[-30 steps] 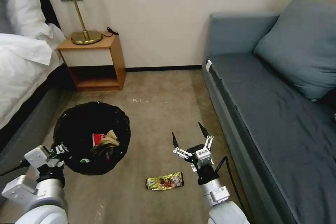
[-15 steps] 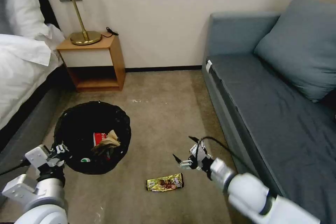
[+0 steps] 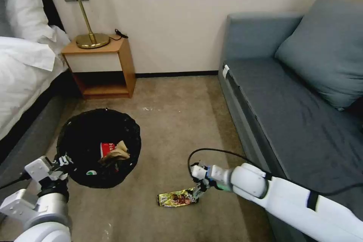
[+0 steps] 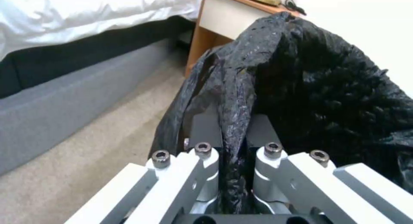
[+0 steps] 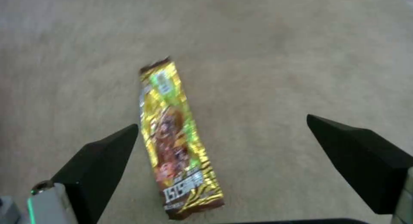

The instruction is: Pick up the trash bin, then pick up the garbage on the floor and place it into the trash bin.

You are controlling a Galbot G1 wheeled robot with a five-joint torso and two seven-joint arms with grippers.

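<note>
My right hand (image 5: 221, 146) hangs spread over the wrapper (image 5: 176, 137) on the floor, its length running between the fingers, toward neither one, while my left hand (image 4: 234, 146) clamps the bin (image 3: 99, 147) liner.

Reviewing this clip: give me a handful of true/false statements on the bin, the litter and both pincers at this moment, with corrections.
1. The left pincer is shut on the bag of the bin. True.
2. The right pincer is shut on the gold wrapper. False: its jaws stand open, and the wrapper lies flat on the carpet between them.
3. The bin holds a red-and-white wrapper and brown paper. True.
4. The gold wrapper is inside the bin. False: it lies on the carpet, beside the bin.
5. The bin stands on the sofa. False: it is over the carpet, near the bed.
</note>
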